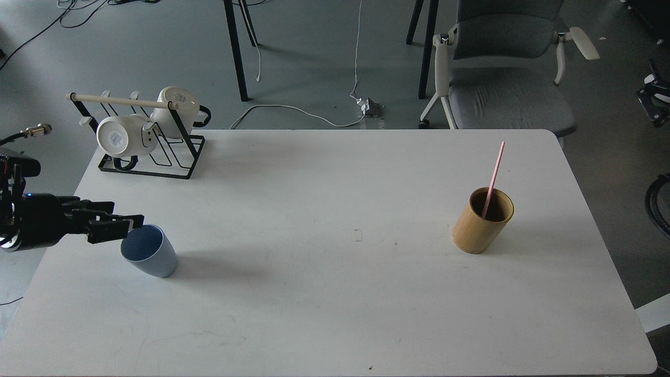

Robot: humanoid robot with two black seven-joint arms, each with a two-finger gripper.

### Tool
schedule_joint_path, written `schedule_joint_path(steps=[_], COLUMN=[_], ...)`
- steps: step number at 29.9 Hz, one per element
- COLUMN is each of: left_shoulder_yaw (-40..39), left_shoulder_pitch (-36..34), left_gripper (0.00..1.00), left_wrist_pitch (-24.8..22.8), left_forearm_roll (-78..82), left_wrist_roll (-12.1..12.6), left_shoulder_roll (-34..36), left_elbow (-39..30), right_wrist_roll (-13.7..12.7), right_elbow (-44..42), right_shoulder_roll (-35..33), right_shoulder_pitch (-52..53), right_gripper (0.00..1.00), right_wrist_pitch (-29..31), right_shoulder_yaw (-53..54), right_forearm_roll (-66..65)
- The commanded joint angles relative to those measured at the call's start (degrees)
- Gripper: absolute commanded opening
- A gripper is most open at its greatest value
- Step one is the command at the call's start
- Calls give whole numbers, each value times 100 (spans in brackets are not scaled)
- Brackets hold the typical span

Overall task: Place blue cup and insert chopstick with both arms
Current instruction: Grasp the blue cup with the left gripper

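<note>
One blue cup (149, 257) near table's (335, 314) left edge, jaws alongside.

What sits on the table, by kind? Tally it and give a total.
White mugs: 2
Black wire rack: 1
Blue cup: 1
Bamboo cylinder: 1
Pink chopstick, standing in the cylinder: 1
Total: 6

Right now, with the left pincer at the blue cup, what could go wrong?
1. The left pincer is at the near rim of the blue cup; an off-centre grip could tip the cup or push it along the table.
2. The pink chopstick leans in the bamboo holder; pulling it sideways might topple the holder.
</note>
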Motion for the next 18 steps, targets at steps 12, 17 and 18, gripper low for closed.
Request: schedule_joint_path(steps=[12, 17, 18], left_shoulder_yaw=[321, 356, 356], left_shoulder_pitch=[-57, -93, -84], left_gripper=[48, 16, 9], left_wrist_pitch=[387, 290, 264], left_forearm_roll=[51, 112, 147], left_wrist_roll=[-71, -94, -94], left_shoulder_roll=[-911, -999, -999], left_elbow=[1328, 1319, 1319], right_wrist_roll=[0, 0, 0], right_elbow=[-6, -24, -33], right_shoulder_roll=[-48, -48, -57], right_shoulder_pitch=[52, 52, 44], right_gripper=[99, 99, 99], right_wrist_pitch=[0, 0, 0], right_shoulder_yaw=[-35, -35, -35], right_forearm_roll=[-9, -9, -9])
